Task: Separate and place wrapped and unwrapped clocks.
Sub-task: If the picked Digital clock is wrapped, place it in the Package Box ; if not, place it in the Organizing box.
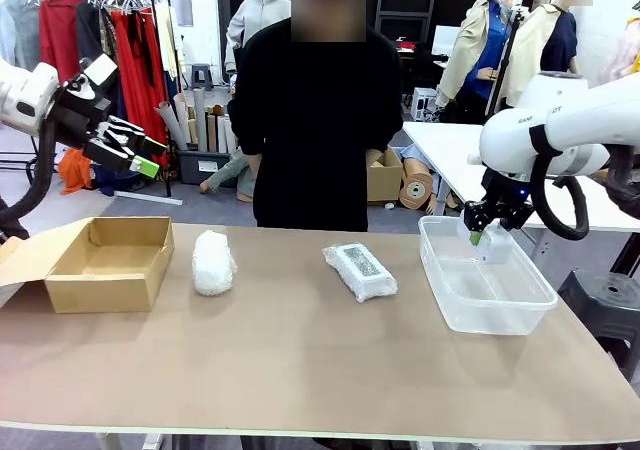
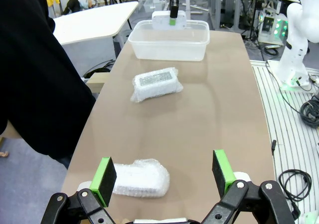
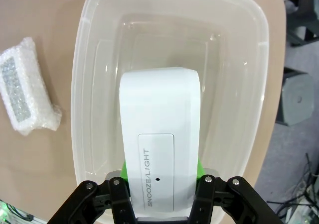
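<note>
Right pincer (image 3: pixel 160 168) clamps white clock (image 3: pixel 159 114) over clear bin (image 3: pixel 79 74); left pincer (image 2: pixel 164 175) wide open.

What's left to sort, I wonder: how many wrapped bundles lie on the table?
2: a white bubble-wrap bundle beside the cardboard box, and a clear-wrapped labelled bundle mid-table, near the plastic tub.

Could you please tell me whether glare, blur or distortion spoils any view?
Front view: even light, soft shadows under the white bubble-wrap bundle. Left wrist view: wide-angle stretch, brown table tapering. Right wrist view: mild glints on the clear plastic tub; bare white clock, print sharp.
</note>
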You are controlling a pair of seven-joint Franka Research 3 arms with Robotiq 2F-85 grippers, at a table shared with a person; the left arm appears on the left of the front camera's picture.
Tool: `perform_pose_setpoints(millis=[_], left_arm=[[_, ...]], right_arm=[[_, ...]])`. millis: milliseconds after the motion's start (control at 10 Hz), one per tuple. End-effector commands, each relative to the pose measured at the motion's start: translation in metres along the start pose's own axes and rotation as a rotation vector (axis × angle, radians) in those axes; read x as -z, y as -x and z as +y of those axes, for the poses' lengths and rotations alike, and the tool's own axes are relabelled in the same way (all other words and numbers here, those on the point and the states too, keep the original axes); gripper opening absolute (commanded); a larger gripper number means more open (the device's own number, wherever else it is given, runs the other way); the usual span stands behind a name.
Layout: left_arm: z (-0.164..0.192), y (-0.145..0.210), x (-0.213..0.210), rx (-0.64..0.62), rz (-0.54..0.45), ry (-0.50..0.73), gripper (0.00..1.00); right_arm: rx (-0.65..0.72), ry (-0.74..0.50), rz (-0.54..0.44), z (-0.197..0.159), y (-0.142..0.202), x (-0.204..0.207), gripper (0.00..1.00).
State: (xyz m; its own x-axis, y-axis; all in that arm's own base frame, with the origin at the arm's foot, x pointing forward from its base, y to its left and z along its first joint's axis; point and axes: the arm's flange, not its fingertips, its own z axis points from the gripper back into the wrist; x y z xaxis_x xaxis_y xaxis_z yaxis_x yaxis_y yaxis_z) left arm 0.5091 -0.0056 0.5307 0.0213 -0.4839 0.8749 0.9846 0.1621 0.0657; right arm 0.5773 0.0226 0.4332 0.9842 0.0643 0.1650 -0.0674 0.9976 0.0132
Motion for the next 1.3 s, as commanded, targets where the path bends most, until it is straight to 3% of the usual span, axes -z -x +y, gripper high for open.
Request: perform_pose_setpoints(millis=[0,100,1200], left_arm=[[-0.0008,-0.0018,0.0000,0.005,-0.002,0.002,1.00],[-0.0008,-0.0018,0.0000,0.005,-0.002,0.002,1.00],[-0.0008,-0.0018,0.0000,0.005,-0.002,0.002,1.00]], right_arm=[[0.056,0.004,-0.023,-0.0011,-0.0005,-0.0053,0.00],[0.000,0.000,0.000,0.0000,0.0000,0.0000,0.00],[0.008,-0.001,0.006,0.0011,0.0001,0.0025,0.00]])
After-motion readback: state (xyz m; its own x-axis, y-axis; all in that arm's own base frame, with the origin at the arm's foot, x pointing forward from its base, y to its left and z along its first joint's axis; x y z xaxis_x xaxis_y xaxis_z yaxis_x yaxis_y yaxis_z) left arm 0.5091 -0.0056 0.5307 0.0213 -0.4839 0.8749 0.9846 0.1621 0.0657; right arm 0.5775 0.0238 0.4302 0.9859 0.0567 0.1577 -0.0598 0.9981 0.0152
